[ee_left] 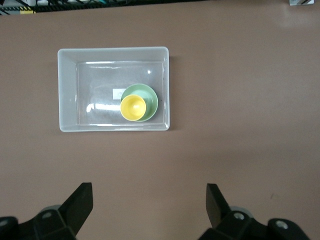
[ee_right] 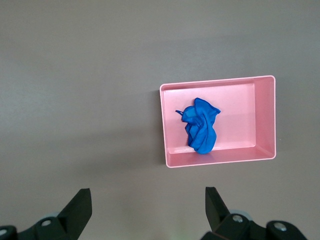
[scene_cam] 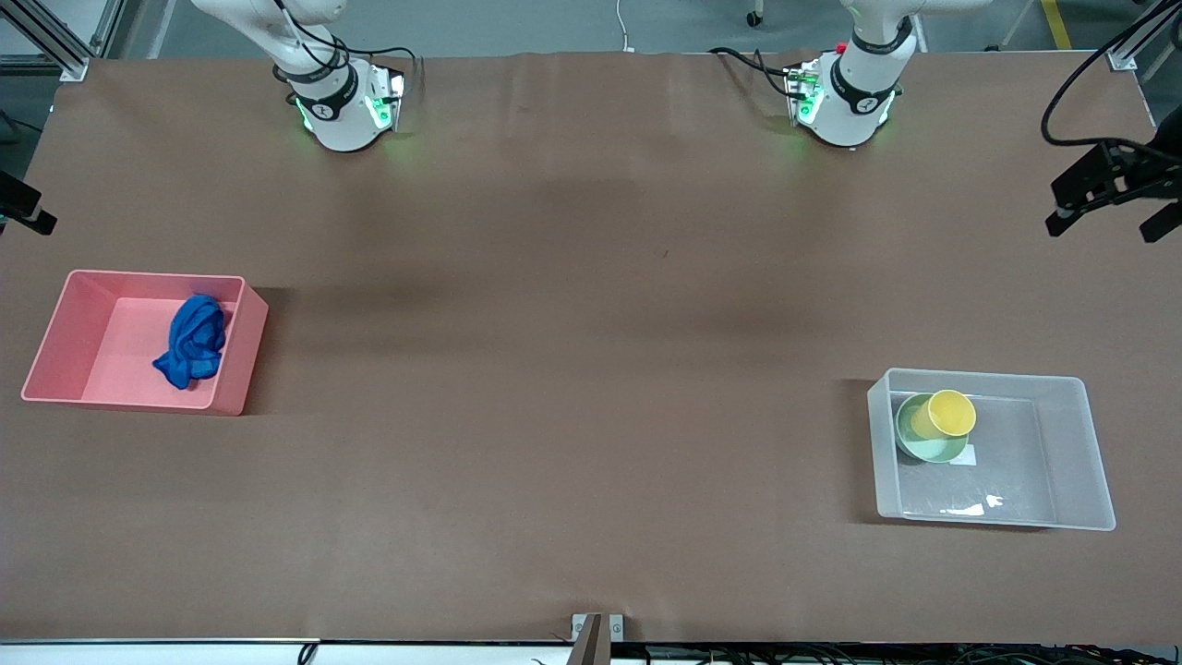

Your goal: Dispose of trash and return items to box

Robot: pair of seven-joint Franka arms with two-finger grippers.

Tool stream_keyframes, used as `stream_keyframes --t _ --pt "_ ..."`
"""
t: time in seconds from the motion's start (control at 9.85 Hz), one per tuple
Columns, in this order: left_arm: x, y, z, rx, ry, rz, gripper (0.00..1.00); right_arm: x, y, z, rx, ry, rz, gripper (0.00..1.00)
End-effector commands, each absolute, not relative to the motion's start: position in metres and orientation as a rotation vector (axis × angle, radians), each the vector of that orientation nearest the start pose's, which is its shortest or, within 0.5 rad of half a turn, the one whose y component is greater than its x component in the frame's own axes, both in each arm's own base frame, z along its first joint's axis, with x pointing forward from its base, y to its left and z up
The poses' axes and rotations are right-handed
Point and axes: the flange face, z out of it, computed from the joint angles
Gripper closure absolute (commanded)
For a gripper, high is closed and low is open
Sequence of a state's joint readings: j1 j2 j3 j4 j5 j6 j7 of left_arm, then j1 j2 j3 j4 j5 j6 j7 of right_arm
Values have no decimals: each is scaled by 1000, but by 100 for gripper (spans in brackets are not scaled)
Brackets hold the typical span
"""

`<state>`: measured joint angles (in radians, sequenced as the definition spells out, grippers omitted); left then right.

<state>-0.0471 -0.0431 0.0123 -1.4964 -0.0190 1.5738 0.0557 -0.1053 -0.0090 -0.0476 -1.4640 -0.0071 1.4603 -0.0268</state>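
A: Blue rag (scene_cam: 192, 342) lies crumpled in pink bin (scene_cam: 55, 342), left of frame. Items?

B: Yellow cup (scene_cam: 949, 413) sits in mint bowl (scene_cam: 923, 443), both in clear box (scene_cam: 1071, 443), lower right, on brown table (scene_cam: 572, 369).

A: Fingers?

B: Left gripper (ee_left: 149, 200) and right gripper (ee_right: 148, 200) both spread wide, empty, high over the table.

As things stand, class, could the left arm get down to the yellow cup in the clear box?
Probably yes. The left gripper hangs open above bare table, and the yellow cup sits uncovered in the green bowl inside the open-topped clear box.
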Motion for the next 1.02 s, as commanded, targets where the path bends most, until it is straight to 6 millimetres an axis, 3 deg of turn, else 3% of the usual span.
stream_keyframes --t 0.0,0.41,0.91 --pt "558 -23 663 -3137 132 -53 0 533 -85 672 -3143 187 -1 0" --pt "545 -23 655 -3137 125 50 0 533 -84 672 -3144 183 -1 0" --pt "543 -22 656 -3130 123 43 0 532 -85 672 -3143 185 1 0"
